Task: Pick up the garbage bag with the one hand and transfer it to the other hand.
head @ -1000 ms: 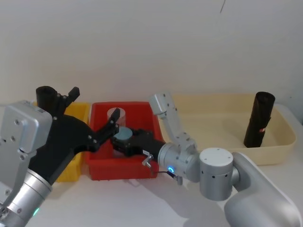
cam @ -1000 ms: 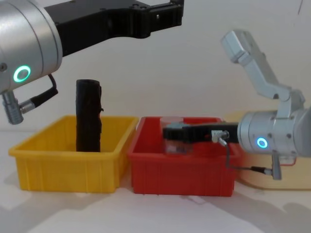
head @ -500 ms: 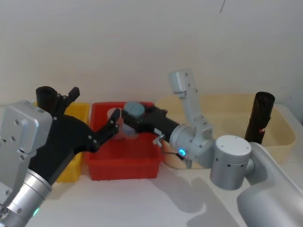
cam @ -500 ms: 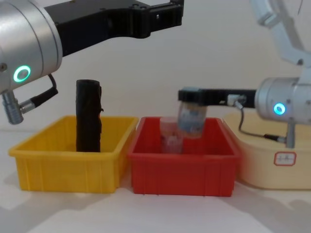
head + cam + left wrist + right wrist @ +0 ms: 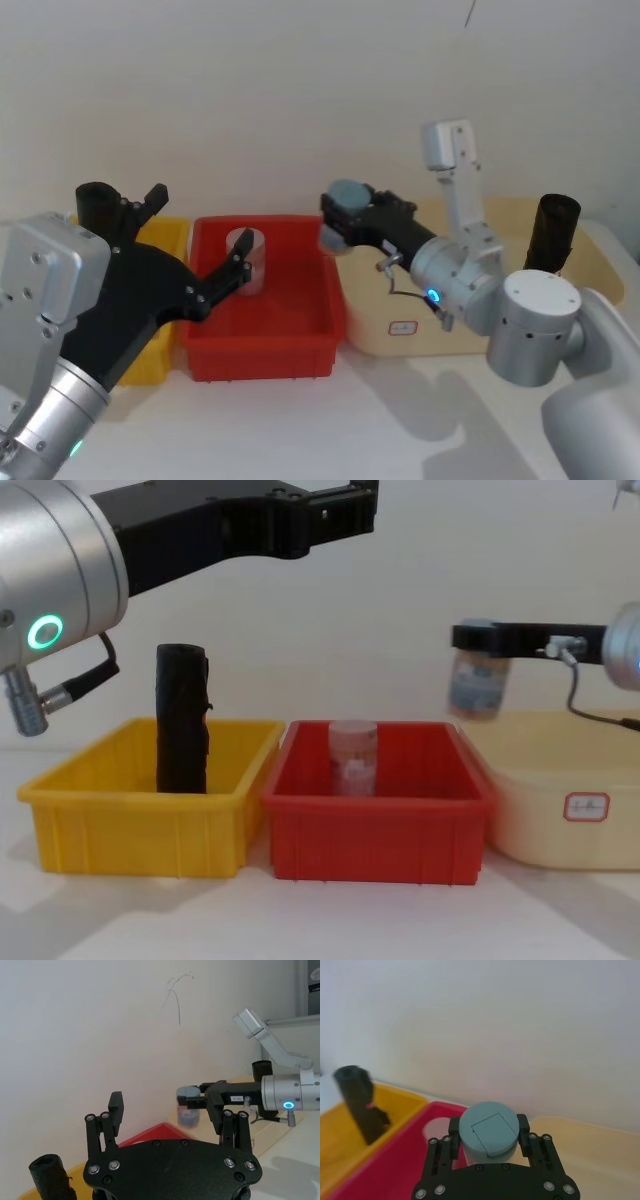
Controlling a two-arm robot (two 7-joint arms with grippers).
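Left hand (image 5: 195, 250): we hold it raised over the yellow bin (image 5: 140, 815), fingers apart.
Right hand (image 5: 478, 638): we clamp a grey-lidded jar (image 5: 474, 686) between red bin (image 5: 375, 825) and cream tub (image 5: 560, 805).
Garbage bag (image 5: 552, 235): upright, far right end of the tub.

You have a plain pale wall (image 5: 300, 90) behind the whole workspace, evenly lit; a thin dark crack or thread (image 5: 176, 995) runs down it near the top. Below, you see a white tabletop (image 5: 330, 920) with soft shadows.
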